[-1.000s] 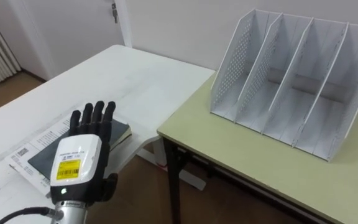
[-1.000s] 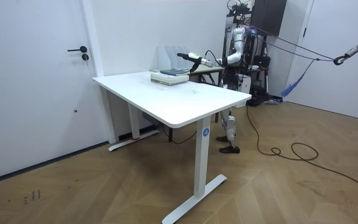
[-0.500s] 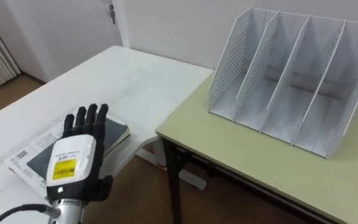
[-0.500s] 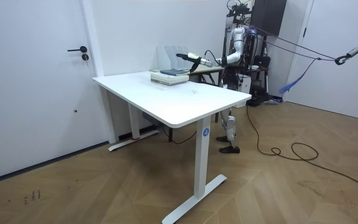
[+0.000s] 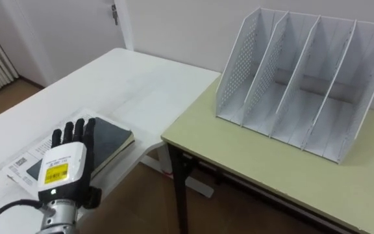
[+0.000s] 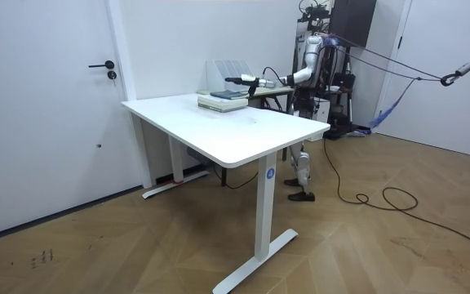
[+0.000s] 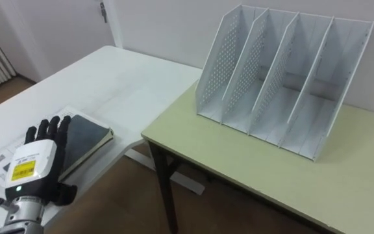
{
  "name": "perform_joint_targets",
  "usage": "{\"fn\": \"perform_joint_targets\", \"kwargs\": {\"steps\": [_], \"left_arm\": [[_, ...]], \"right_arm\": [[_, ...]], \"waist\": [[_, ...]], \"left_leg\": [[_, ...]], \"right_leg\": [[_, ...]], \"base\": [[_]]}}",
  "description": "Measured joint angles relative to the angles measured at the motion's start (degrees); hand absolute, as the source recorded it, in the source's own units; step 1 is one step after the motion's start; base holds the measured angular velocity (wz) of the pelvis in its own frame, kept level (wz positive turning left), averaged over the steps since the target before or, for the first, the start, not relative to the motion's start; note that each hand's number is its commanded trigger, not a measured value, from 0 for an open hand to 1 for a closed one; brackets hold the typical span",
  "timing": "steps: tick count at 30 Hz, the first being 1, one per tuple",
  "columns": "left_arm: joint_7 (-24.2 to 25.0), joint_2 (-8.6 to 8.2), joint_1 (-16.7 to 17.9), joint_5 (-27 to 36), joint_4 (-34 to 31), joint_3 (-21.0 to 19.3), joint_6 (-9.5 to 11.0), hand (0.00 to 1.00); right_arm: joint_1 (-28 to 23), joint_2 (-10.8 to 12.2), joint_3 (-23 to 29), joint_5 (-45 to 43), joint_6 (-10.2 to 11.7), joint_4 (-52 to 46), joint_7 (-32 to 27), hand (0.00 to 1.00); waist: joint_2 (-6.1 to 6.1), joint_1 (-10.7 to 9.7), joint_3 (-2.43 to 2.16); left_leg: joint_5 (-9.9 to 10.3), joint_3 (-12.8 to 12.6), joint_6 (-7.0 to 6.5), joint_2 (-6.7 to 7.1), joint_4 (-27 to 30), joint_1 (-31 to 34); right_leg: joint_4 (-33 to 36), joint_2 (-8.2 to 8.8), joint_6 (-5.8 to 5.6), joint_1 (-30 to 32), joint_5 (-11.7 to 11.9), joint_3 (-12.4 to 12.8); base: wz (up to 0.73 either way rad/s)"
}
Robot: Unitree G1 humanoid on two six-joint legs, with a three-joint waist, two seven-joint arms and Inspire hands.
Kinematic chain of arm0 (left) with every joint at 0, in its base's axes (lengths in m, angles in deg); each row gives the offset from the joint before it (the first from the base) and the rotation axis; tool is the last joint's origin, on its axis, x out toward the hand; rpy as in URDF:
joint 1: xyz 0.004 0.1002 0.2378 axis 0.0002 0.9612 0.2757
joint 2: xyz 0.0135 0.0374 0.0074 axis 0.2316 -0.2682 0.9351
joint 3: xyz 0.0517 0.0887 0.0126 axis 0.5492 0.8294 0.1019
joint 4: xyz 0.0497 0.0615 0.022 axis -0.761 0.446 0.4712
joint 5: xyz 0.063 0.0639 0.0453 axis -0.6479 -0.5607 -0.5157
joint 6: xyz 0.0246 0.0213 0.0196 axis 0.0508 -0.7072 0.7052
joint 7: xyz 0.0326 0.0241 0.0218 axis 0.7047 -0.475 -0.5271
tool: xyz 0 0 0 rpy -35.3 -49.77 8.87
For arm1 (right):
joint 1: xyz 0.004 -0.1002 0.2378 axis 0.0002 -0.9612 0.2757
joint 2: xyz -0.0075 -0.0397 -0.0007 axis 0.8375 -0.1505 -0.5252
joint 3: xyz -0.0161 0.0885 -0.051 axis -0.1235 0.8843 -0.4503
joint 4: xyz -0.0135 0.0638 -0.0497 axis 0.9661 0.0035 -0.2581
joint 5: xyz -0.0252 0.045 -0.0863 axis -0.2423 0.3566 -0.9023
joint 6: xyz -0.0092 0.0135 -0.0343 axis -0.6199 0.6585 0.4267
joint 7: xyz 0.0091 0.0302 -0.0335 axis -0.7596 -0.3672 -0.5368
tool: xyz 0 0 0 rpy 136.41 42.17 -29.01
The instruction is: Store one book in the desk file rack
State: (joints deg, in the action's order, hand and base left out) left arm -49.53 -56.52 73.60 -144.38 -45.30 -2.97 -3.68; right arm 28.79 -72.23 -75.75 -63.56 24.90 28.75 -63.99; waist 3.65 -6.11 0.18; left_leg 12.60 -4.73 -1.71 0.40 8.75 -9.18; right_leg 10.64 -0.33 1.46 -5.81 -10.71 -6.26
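A dark-covered book lies on top of a stack of papers at the corner of the white table. My left hand hovers over the book's near end, open, fingers straight and pointing away from me; whether it touches the cover I cannot tell. The white file rack with several upright slots stands empty on the pale green desk to the right. In the room view the left hand reaches out over the book, in front of the rack.
A gap separates the white table from the green desk, whose dark leg drops to the floor. A wall runs behind the rack. A door stands at the room view's left.
My left hand has drawn back to the left and lower in the eye view, uncovering more of the book's cover. In the room view the arm has dropped slightly.
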Motion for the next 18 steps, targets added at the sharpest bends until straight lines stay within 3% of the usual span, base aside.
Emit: {"fn": "perform_joint_targets", "kwargs": {"steps": [12,18], "left_arm": [[0.3,0.65,-2.6,3.8,0.7,-0.8,-0.1,0.00],[3.6,0.64,-2.6,7.6,4.8,-0.7,-0.6,0.00]], "right_arm": [[-0.1,0.1,0.1,0.2,0.0,-0.1,-0.4,0.00],[0.0,0.1,0.0,0.1,0.0,0.0,-0.4,0.00]], "waist": [[0.74,-0.2,0.23],[0.78,-0.5,0.30]], "left_leg": [[0.0,-1.4,0.00,-0.44,0.0,-0.4],[0.0,-1.4,0.01,-0.60,0.0,-0.4]], "right_leg": [[0.0,-0.59,0.17,0.2,0.2,1.7],[0.0,-0.76,0.35,0.5,0.3,2.0]], "base": [[-0.06],[-0.01]]}}
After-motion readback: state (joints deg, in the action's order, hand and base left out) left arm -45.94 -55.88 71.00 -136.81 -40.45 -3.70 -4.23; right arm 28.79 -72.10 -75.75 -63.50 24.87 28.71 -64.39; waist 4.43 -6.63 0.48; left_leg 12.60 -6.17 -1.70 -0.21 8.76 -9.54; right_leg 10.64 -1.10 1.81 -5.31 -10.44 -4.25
